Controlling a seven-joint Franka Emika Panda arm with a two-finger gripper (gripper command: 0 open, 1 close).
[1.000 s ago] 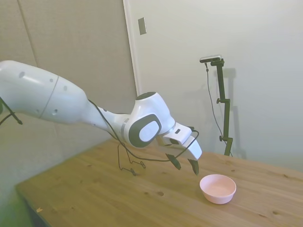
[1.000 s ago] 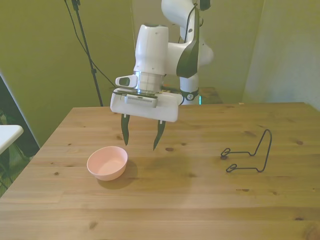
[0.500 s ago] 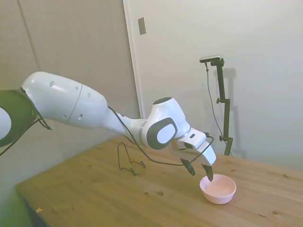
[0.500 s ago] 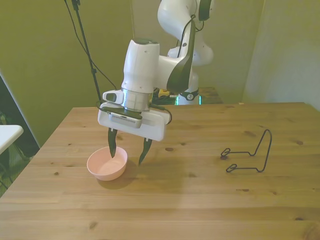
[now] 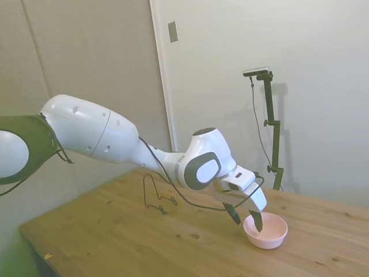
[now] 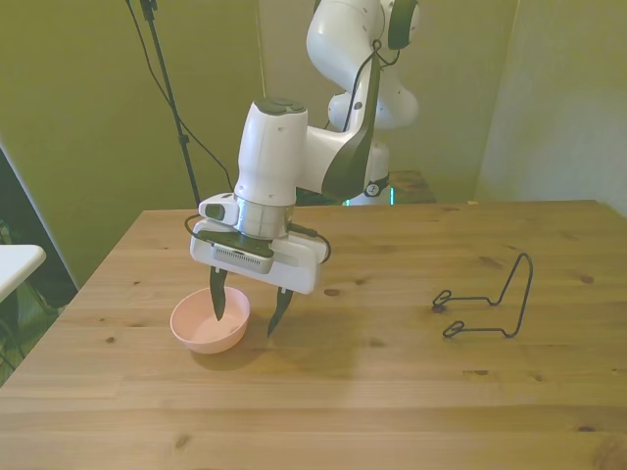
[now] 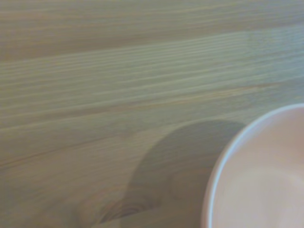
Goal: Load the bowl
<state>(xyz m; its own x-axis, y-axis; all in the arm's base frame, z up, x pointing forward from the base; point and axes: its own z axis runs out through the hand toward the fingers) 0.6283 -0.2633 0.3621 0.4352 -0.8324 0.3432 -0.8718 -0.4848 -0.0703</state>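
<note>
Gripper (image 6: pixel 245 310) positioned over bowl (image 6: pixel 201 331) rim, lower left of front view; fingers (image 6: pixel 217 301) spread wide, one inside, one outside.

Side, front: whole table (image 6: pixel 392 392); wrist close.

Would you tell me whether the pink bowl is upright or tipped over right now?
Upright. The bowl sits flat on the table, rim up, with one finger of the open gripper inside it and one outside.

Pale walls (image 5: pixel 323 52), wood table (image 6: pixel 392 392), maybe door.
</note>
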